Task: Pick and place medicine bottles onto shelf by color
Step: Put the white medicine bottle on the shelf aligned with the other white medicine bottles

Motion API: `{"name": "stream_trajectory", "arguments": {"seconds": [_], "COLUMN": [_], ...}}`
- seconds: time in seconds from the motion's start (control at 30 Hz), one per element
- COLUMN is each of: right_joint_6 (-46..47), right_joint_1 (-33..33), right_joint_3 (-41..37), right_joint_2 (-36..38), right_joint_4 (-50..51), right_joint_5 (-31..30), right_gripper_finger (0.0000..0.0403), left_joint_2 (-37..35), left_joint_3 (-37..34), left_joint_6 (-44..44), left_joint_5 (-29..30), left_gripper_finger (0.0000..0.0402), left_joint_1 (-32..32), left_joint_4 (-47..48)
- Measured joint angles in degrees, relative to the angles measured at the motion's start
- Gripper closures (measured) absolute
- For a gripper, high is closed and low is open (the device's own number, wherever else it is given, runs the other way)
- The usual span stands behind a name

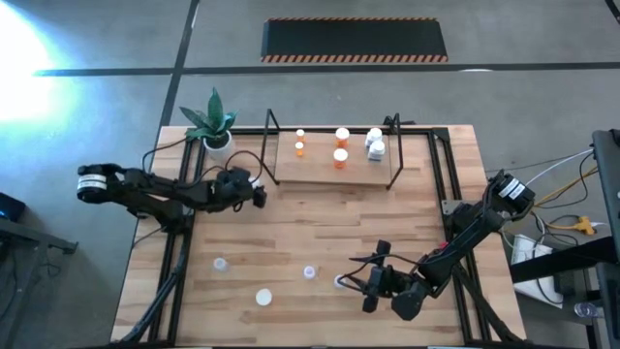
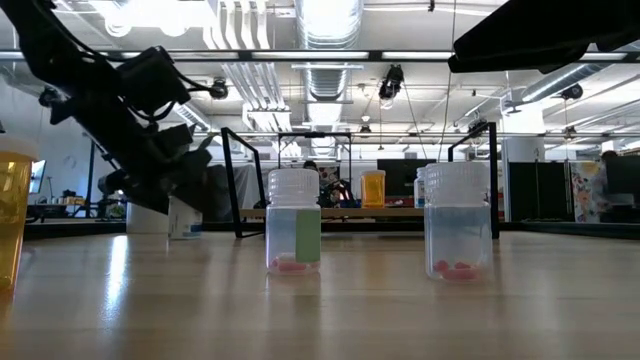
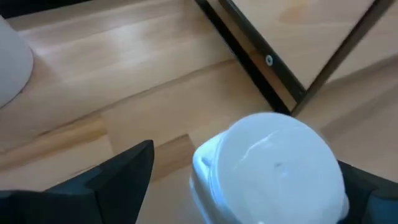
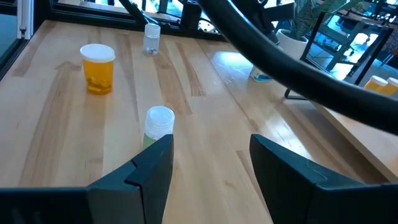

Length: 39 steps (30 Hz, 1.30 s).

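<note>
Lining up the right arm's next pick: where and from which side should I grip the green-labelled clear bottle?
Grip the green-labelled clear bottle by its round body just under the white cap, coming in level from the right gripper. It stands upright with free space around it, just ahead of the open jaws.

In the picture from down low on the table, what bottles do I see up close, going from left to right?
orange bottle at the picture's edge → clear bottle with a green label → plain clear bottle
</note>
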<state>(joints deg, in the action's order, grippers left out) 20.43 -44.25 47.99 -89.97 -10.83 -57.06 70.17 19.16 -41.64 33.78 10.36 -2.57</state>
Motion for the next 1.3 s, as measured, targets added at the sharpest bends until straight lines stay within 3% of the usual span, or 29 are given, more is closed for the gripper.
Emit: {"name": "stream_trajectory", "arguments": {"seconds": [0.37,0.63,0.97,1.13,1.3], "right_joint_6": [-0.31,-0.44,-0.44,-0.46,-0.46], "right_joint_1": [-0.43,-1.16,-1.27,-2.0,-4.27], "right_joint_3": [0.0,0.0,0.0,0.09,0.11], "right_joint_2": [0.0,0.0,0.0,0.05,1.06], "right_joint_4": [-0.17,-0.26,-0.57,-0.21,0.2], "right_joint_5": [0.0,-0.04,-0.07,-0.1,-0.07], "right_gripper_finger": [0.02,0.02,0.02,0.02,0.02], "left_joint_2": [-0.02,-0.01,2.55,3.44,4.19], "left_joint_3": [-0.07,-0.07,-0.07,-0.07,-0.07], "left_joint_6": [2.02,2.09,2.06,4.61,6.93], "left_joint_5": [-1.25,2.88,4.21,0.14,-9.91], "left_gripper_finger": [0.0066,0.0069,0.0142,0.0185,0.0213], "left_joint_1": [-6.7,-7.83,-7.85,-9.06,-11.69], "left_joint_4": [0.0,-0.05,-5.12,-8.77,-16.52]}}
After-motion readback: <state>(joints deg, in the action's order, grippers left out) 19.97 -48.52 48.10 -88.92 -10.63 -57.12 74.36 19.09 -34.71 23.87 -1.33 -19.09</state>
